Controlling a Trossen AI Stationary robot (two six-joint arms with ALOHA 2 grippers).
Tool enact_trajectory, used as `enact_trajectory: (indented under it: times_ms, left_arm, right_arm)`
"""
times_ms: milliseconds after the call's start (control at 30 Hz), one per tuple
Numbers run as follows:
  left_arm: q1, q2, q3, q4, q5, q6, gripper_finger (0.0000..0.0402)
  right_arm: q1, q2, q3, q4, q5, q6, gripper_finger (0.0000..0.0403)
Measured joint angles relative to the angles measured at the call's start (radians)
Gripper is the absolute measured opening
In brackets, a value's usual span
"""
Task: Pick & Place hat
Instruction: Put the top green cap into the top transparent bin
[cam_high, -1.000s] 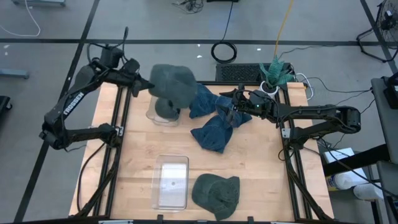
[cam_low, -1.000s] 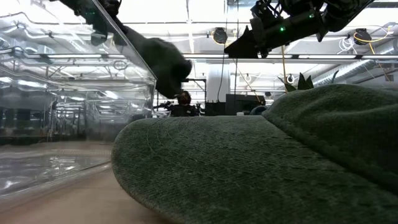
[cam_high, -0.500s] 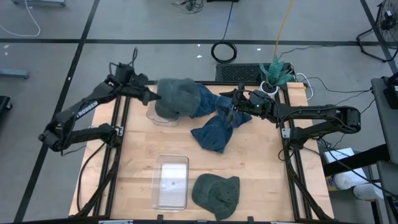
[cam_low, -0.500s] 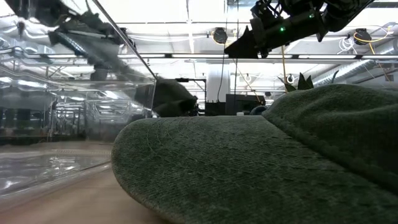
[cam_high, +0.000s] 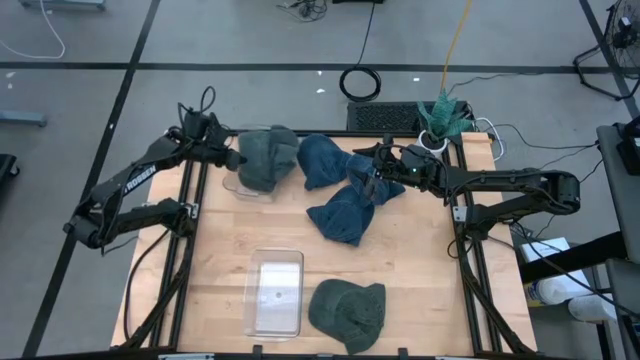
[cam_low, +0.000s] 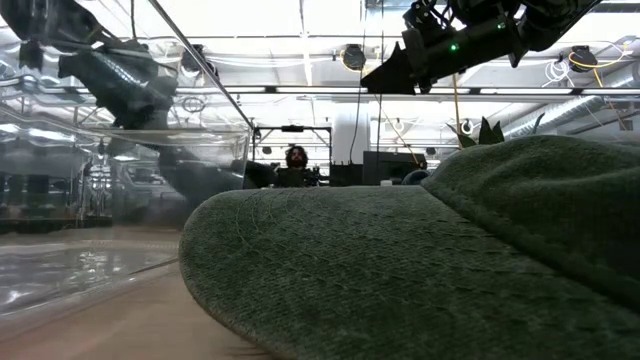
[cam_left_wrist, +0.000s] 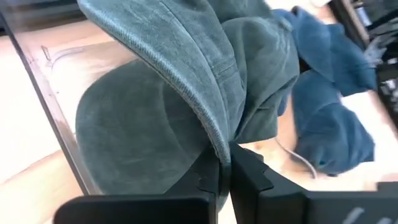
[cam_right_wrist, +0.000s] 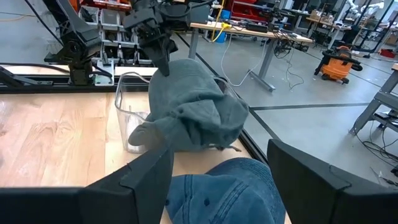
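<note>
A grey-green hat (cam_high: 268, 158) is sunk into a clear container (cam_high: 243, 188) at the table's far left. My left gripper (cam_high: 237, 158) is on its left side, shut on it. In the right wrist view the hat (cam_right_wrist: 193, 115) droops over the container's rim (cam_right_wrist: 123, 102). My right gripper (cam_high: 372, 178) hovers open over a heap of blue hats (cam_high: 345, 195) at the far middle, its fingers standing wide apart above a blue hat (cam_right_wrist: 224, 186). In the low view it hangs well above the table (cam_low: 390, 70). My left gripper (cam_left_wrist: 225, 163) pinches the hat's stitched edge (cam_left_wrist: 214, 134) between its two fingers. The fingers come slanting down from the table's left. The hat's crown (cam_left_wrist: 143, 130) lies inside the container, and the rest folds over beyond the fingers.
A second clear container (cam_high: 275, 292) and another grey-green hat (cam_high: 348, 312) lie at the near edge; that hat fills the low view (cam_low: 420, 270). Bare wood shows in the table's middle (cam_high: 400, 260). Cables and a green plant (cam_high: 440, 115) lie beyond the far edge.
My left gripper has moved down toward the far-left container, carrying the grey-green hat. The hat was lifted above the container; it has sunk down into it and bunched up. My right arm has kept still.
</note>
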Motion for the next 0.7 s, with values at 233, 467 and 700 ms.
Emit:
enact_trajectory:
  times_ms: [233, 467, 700]
  left_arm:
    - [0.000, 0.000, 0.000, -0.032, -0.116, -0.012, 0.0012]
    - [0.000, 0.002, -0.002, -0.095, -0.245, -0.024, 0.0081]
    - [-0.005, 0.004, -0.005, -0.143, -0.399, -0.013, 0.0150]
  right_arm:
    - [0.000, 0.000, 0.000, 0.002, 0.000, 0.000, 0.0247]
    - [0.000, 0.000, 0.000, 0.002, 0.000, 0.000, 0.0247]
    - [0.000, 0.000, 0.000, 0.002, 0.000, 0.000, 0.0247]
